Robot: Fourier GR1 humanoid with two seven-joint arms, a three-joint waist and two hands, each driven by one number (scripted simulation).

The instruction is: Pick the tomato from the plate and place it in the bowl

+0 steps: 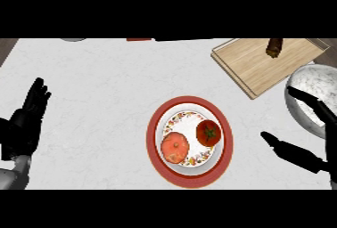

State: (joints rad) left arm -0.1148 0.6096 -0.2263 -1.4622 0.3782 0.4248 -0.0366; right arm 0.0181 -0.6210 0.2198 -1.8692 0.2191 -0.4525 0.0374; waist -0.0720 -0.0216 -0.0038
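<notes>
Now tomato on plate, bowl bare, both robot hands released.

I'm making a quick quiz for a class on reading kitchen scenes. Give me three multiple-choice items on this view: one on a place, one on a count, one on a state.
1. Where is the tomato?
A. on the plate
B. in the bowl
C. on the cutting board

2. How many foods lie on the plate?
A. one
B. two
C. four

3. How is the right hand?
A. curled round the tomato
B. open, holding nothing
C. pressing the cutting board

Answers:
1. A, the tomato sits on the plate's right half.
2. B, only the tomato and an orange round fruit lie there.
3. B, its fingers are spread, right of the plate, partly over the bowl.
</notes>
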